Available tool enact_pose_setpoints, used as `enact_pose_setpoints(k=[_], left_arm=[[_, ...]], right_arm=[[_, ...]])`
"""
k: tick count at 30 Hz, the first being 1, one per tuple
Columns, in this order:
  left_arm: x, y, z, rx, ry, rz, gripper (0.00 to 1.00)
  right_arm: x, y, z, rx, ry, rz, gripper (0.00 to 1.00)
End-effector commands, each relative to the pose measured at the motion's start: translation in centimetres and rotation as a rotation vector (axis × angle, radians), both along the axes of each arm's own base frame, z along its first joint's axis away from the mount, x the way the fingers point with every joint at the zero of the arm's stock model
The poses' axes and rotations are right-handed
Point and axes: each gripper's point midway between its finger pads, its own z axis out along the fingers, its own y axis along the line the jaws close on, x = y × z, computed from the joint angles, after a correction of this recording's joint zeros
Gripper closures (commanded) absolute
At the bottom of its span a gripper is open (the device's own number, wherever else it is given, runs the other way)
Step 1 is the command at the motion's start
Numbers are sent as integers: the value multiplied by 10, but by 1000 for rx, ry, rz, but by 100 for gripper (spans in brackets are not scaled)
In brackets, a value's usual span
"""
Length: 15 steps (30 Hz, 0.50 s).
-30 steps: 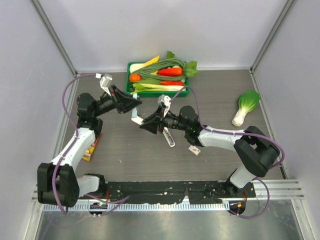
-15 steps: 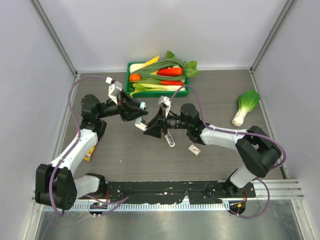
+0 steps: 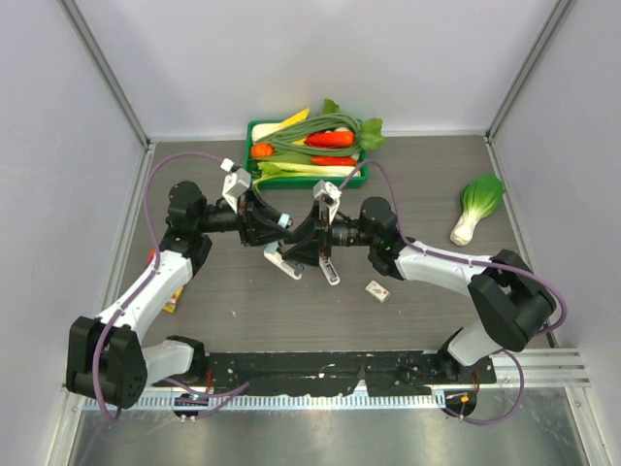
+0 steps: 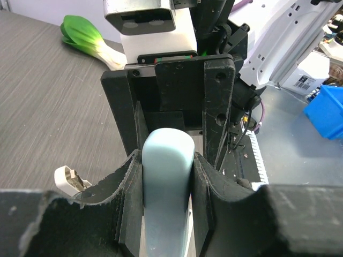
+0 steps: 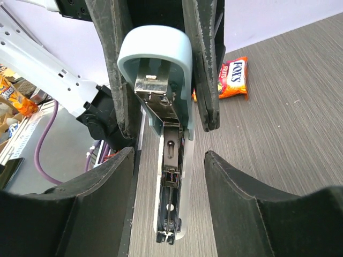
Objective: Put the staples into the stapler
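- Left gripper (image 4: 167, 160): fingers clamped on the rounded pale blue end of the stapler (image 5: 161, 69), held over the middle of the worktop.
- Stapler: hinged open, with its metal channel exposed in the right wrist view.
- Right gripper (image 5: 169, 156): jaws spread, one finger either side of the stapler's lower arm, with a gap showing on both sides.
- Box of staples (image 3: 377, 290): flat on the worktop, right of centre, toward the near edge, apart from both grippers.
- Candy bag (image 3: 173, 291): by the left edge.
- Tray (image 3: 251, 131) of vegetables: mid far edge.
- Bok choy (image 3: 478, 206): near the right edge.
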Motion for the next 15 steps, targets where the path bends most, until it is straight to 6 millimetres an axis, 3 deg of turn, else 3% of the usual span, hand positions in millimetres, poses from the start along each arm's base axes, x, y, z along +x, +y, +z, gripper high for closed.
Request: enact_pose_setpoints(k=[1, 11, 15], left_arm=[[1, -3, 17, -10, -80, -12, 100], [2, -4, 16, -9, -77, -9, 100], [3, -4, 15, -9, -75, -6, 100]], right_arm=[[3, 0, 20, 51, -55, -21, 40], [0, 14, -7, -21, -65, -19, 41], [1, 15, -11, -32, -70, -27, 47]])
